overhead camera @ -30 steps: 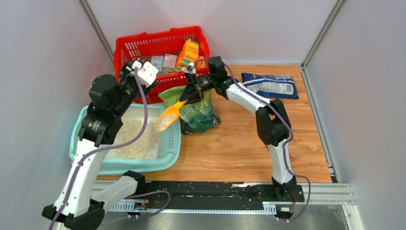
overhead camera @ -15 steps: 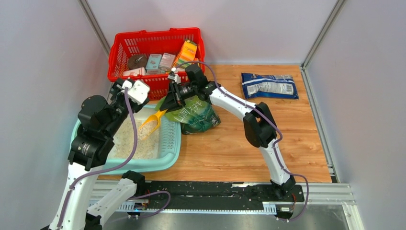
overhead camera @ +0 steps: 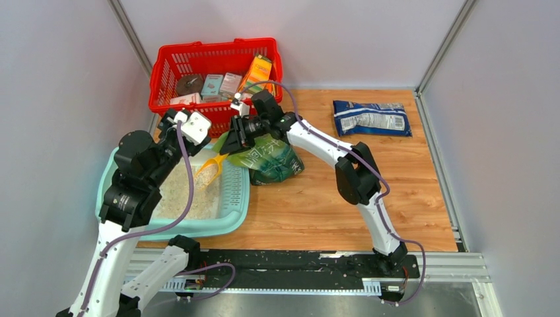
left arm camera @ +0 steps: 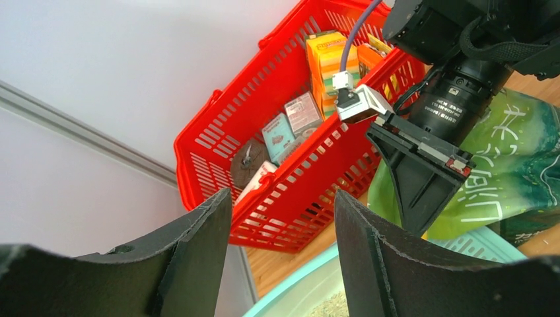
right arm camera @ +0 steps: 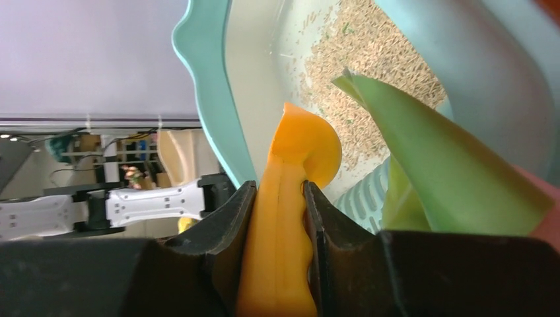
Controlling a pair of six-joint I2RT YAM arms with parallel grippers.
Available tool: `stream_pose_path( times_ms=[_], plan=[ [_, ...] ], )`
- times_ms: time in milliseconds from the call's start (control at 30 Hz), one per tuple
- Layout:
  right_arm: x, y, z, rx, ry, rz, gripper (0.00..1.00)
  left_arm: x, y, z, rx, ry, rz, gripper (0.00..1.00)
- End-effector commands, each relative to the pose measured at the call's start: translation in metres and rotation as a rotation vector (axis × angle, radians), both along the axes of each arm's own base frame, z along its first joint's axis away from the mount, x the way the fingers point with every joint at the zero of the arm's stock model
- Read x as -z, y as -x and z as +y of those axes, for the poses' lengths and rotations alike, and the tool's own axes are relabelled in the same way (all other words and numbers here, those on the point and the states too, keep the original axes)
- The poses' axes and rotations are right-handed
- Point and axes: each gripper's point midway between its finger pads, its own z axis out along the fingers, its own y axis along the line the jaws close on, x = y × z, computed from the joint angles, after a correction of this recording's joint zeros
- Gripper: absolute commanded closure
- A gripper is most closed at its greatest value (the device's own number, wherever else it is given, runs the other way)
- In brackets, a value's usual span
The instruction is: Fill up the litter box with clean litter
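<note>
Between the right jaws: we saw the handle of a yellow-orange scoop (right arm camera: 300,142), with the right gripper (right arm camera: 277,193) clamped on it from both sides.
Scoop: its bowl pointed away from the wrist and out over the litter box (right arm camera: 205,86). From above it tilted downward inside the tray's far right part, and pale grains showed in the bowl.
Right arm: it reached from the near right of the table (overhead camera: 317,198) across to the left, with its wrist above a green bag (overhead camera: 271,158).
Left gripper (left arm camera: 282,205): its jaws stood apart with nothing between them. Through the gap we saw the red basket (left arm camera: 317,172). The teal rim and a little litter showed just below it in the wrist view.
Litter box: the pale teal tray sat on the near left of the table. Its slotted ledge (overhead camera: 236,191) ran along the right side, and the left arm crossed over it.
Clean litter (overhead camera: 173,191): a loose beige-white spread lay on the tray's white floor, partly hidden by the left arm.
Green bag: printed with white characters, it sat just beside the tray's far right corner. One green flap reached over the tray in the right wrist view.
Red basket: it stood behind the tray at the far left and held small boxes and an orange carton.
Blue-and-white packet (overhead camera: 371,117): it lay flat on the far right of the wood, well apart from the rest.
</note>
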Motion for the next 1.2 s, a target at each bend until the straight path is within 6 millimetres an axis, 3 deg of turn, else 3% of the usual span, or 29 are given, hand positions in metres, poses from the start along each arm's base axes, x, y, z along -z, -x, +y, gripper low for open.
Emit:
stream_pose_path(
  times_ms=[0,233,433,633,767,900,1033,1133,1167],
  plan=[
    [-0.077,-0.019,-0.004,0.076,-0.089,-0.345,1.0,-0.015,0.0,-0.003,0.012,0.034,-0.051,0.34],
    [-0.099,-0.046,-0.001,0.188,-0.114,-0.588,1.0,-0.02,0.001,-0.005,0.03,0.025,-0.075,0.34],
    [-0.113,-0.037,0.011,0.136,-0.15,-0.807,1.0,-0.019,-0.001,-0.01,0.05,0.027,-0.085,0.34],
    [-0.128,-0.03,-0.001,0.042,-0.173,-1.012,1.0,-0.02,-0.01,-0.017,0.073,0.033,-0.076,0.34],
    [-0.146,-0.022,-0.015,-0.004,-0.202,-1.158,1.0,-0.027,-0.017,-0.026,0.094,0.098,-0.056,0.34],
    [-0.174,-0.033,-0.033,0.12,-0.238,-1.08,1.0,-0.03,-0.015,-0.036,0.12,0.227,-0.005,0.34],
    [-0.183,-0.033,-0.056,0.172,-0.225,-1.003,1.0,-0.026,-0.013,-0.045,0.154,0.297,0.022,0.34],
    [-0.197,-0.05,-0.091,0.26,-0.207,-0.911,1.0,-0.012,-0.013,-0.055,0.2,0.293,0.069,0.35],
    [-0.208,-0.063,-0.114,0.31,-0.204,-0.905,1.0,-0.006,-0.014,-0.059,0.223,0.276,0.081,0.35]
  ],
)
